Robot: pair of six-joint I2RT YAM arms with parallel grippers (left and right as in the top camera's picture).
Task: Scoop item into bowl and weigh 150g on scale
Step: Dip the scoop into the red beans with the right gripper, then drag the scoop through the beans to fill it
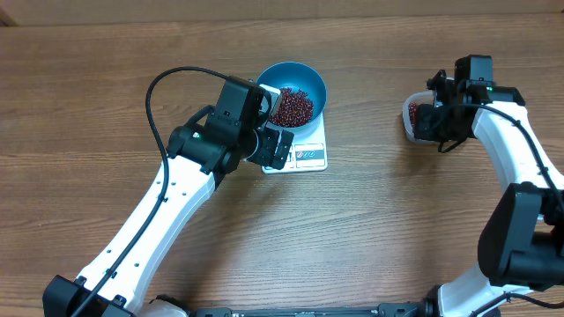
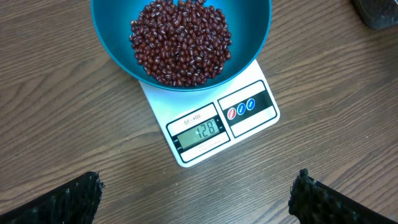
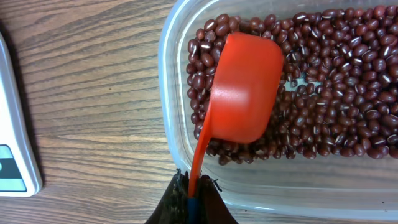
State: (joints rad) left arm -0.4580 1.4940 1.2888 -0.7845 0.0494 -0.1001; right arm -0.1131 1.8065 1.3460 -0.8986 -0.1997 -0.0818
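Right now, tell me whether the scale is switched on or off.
On. The scale's display shows the digits 128, with the blue bowl of beans resting on its platform.

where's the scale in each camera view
Overhead: scale at upper centre, under the blue bowl.
Left wrist: scale at centre, display facing the camera, blue bowl above.
Right wrist: scale only partly in frame, at the left edge.
Shared landmark: the blue bowl, overhead and left wrist only.

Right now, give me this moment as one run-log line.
left gripper open by scale | right gripper shut on red scoop, mouth-down on beans in clear tub | blue bowl of beans on scale | display 128
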